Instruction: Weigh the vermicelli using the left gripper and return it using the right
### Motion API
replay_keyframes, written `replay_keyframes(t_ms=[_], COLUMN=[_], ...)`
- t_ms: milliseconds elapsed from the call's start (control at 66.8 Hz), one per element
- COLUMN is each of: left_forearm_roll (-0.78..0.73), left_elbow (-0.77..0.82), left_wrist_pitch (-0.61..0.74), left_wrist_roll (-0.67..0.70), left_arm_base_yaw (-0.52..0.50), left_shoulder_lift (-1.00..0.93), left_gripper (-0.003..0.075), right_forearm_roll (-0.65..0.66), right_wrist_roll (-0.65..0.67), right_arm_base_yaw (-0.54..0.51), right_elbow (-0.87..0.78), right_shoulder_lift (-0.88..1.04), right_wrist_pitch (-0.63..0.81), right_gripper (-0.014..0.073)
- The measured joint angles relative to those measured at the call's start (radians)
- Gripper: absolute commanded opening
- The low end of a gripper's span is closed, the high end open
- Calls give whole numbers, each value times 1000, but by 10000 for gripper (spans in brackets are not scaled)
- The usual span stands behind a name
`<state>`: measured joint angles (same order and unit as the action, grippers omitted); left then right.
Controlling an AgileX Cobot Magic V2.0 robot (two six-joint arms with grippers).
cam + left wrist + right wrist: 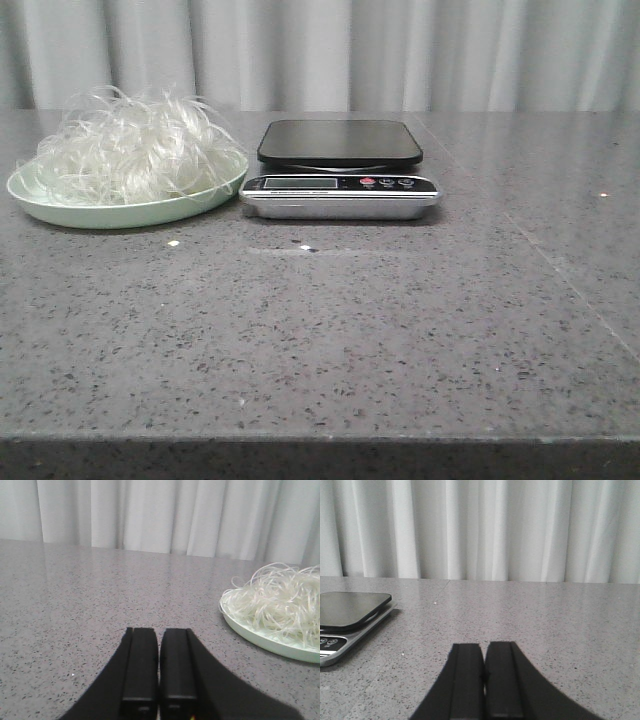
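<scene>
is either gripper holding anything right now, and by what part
Nothing is held. The left gripper and right gripper are both shut and empty; the vermicelli lies on its plate.

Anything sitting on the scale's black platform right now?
Nothing visible on the black square platform of the silver kitchen scale. The fluffy white vermicelli lies on the pale green plate.
</scene>
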<state>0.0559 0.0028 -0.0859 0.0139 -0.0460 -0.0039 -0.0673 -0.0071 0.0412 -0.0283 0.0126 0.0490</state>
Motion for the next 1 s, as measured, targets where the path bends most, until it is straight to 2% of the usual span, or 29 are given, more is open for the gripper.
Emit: replay_keyframes(t_ms=[853, 928, 1003], left_forearm_roll=[0, 0, 0], left_elbow=[0, 0, 0], left_wrist_pitch=[2, 39, 131], left_wrist_roll=[0, 0, 0], left_arm_base_yaw=[0, 0, 0], left_shoulder_lift=[0, 0, 0], left_gripper=[127, 127, 127], right_forearm_roll=[0, 0, 0], right_wrist_roll=[0, 0, 0], right_arm_base_yaw=[0, 0, 0], right_elbow=[0, 0, 0], right_shoulder_lift=[0, 0, 0], right_wrist_pitch=[0, 0, 0], right_gripper=[158, 158, 158])
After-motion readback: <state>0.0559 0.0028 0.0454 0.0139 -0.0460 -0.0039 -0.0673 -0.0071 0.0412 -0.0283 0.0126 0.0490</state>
